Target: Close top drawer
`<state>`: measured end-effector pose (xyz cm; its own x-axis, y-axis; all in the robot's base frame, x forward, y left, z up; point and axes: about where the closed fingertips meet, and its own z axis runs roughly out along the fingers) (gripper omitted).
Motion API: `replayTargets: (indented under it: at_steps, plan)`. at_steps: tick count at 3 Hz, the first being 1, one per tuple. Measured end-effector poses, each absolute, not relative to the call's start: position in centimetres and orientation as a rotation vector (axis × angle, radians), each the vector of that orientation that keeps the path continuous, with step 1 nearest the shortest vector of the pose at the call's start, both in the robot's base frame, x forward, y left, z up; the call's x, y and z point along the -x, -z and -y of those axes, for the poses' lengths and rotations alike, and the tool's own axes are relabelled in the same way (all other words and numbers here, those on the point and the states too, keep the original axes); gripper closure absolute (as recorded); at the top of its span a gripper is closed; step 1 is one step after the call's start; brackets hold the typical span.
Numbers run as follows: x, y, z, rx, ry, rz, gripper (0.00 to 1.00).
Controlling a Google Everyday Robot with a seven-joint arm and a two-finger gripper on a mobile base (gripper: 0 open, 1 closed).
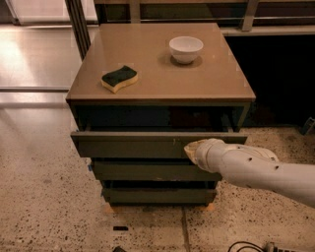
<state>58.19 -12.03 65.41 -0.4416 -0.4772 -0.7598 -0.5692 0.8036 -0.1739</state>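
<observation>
A: While the top drawer [128, 144] juts partly out of the cabinet [162, 83], where's the gripper [192, 150]?
B: Against its front, right of centre; its fingers are pressed together. Pushing off-centre there could skew the drawer and jam it, I'd judge

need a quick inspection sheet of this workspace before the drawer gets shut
surface: brown cabinet top, flat
job's things: top drawer pulled partly out, inside too dark to see
clutter: sponge at front left of the top; white bowl at back right, upright
grippers: gripper at the drawer's front panel, right of middle
cables: dark cable on the floor, bottom right
surroundings: speckled floor; two lower drawer fronts beneath; railing behind
</observation>
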Motion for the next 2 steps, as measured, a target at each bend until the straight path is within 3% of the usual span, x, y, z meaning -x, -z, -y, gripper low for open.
replayTargets:
  at_steps: [2]
  plan:
    - [-60.85, -65.92, 13.40, 0.689, -0.107, -2.072, 1.00]
